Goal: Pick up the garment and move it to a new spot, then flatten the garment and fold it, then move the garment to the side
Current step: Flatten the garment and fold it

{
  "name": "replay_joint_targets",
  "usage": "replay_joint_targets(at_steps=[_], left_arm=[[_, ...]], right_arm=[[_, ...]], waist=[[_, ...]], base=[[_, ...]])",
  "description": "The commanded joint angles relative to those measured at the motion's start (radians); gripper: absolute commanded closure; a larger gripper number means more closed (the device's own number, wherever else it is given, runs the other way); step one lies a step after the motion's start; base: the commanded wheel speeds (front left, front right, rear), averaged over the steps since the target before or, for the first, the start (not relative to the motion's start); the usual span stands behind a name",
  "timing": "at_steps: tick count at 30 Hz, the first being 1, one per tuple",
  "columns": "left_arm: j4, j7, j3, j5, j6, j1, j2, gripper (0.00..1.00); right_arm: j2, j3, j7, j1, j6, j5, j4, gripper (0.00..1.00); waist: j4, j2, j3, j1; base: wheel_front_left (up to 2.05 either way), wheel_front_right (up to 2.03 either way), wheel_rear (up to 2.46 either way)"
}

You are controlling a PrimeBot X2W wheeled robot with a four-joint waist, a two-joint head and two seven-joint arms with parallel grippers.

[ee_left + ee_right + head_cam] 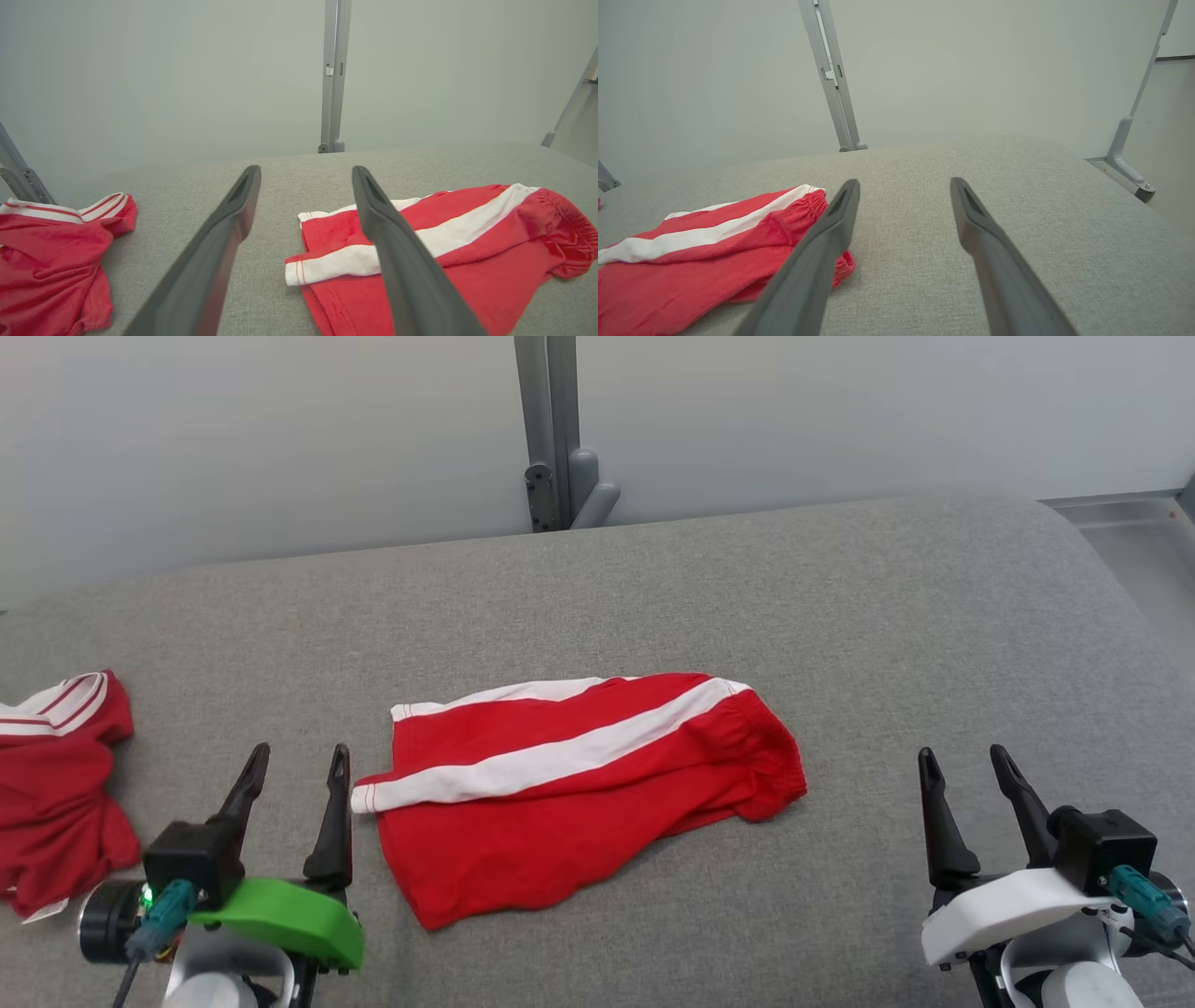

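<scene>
A pair of red shorts with white side stripes [569, 784] lies folded in half on the grey padded surface [840, 616], waistband to the right. In the left wrist view the shorts [467, 252] sit right of centre, partly behind a finger; the right wrist view has the shorts [705, 252] at lower left. My left gripper [301, 761] stands open just left of the leg hems, holding nothing. My right gripper [962, 761] is open too, well off to the right of the waistband.
A second red garment with white trim [56, 784] lies crumpled at the far left edge, also seen as the crumpled garment [51, 261] in the left wrist view. A grey metal post [551, 429] rises behind the surface. The surface's right edge [1120, 579] drops beside a metal frame.
</scene>
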Motion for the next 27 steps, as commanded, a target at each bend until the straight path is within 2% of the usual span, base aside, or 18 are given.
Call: replay_joint_targets(at_steps=[1, 7, 8, 10, 13, 26, 27], left_arm=[[0.026, 0.017, -0.007, -0.005, -0.022, -0.047, 0.002, 0.0], [0.207, 0.13, -0.034, -0.086, -0.115, -0.172, -0.026, 0.0], [0.207, 0.13, -0.034, -0.086, -0.115, -0.172, -0.026, 0.0], [0.312, 0.165, -0.035, -0.133, -0.158, -0.221, -0.044, 0.0], [0.404, 0.186, -0.035, -0.16, -0.189, -0.251, -0.056, 0.0], [0.623, 0.17, -0.03, -0.219, -0.27, -0.336, -0.074, 0.0], [0.632, 0.167, -0.031, -0.221, -0.273, -0.341, -0.074, 0.04]], right_arm=[[-0.002, 0.005, 0.003, -0.013, 0.0, 0.003, -0.001, 0.0], [-0.002, 0.04, 0.003, -0.046, 0.0, 0.004, -0.006, 0.0], [-0.002, 0.04, 0.003, -0.046, 0.0, 0.004, -0.006, 0.0], [-0.002, 0.053, -0.002, -0.066, 0.0, 0.008, 0.0, 0.0], [-0.002, 0.059, -0.009, -0.076, 0.0, 0.012, 0.011, 0.0], [-0.002, 0.058, -0.026, -0.112, 0.0, 0.021, 0.04, 0.0], [-0.002, 0.057, -0.027, -0.115, 0.0, 0.021, 0.04, 0.0]], waist=[[0.008, 0.0, 0.013, 0.0], [-0.006, 0.0, 0.07, 0.0], [-0.006, 0.0, 0.07, 0.0], [-0.018, 0.0, 0.103, 0.0], [-0.029, 0.0, 0.124, 0.0], [-0.041, 0.0, 0.157, 0.0], [-0.042, 0.0, 0.158, 0.0]], base=[[0.0, 0.0, 0.0], [0.0, 0.0, 0.0], [0.0, 0.0, 0.0], [0.0, 0.0, 0.0], [0.0, 0.0, 0.0], [0.0, 0.0, 0.0], [0.0, 0.0, 0.0]])
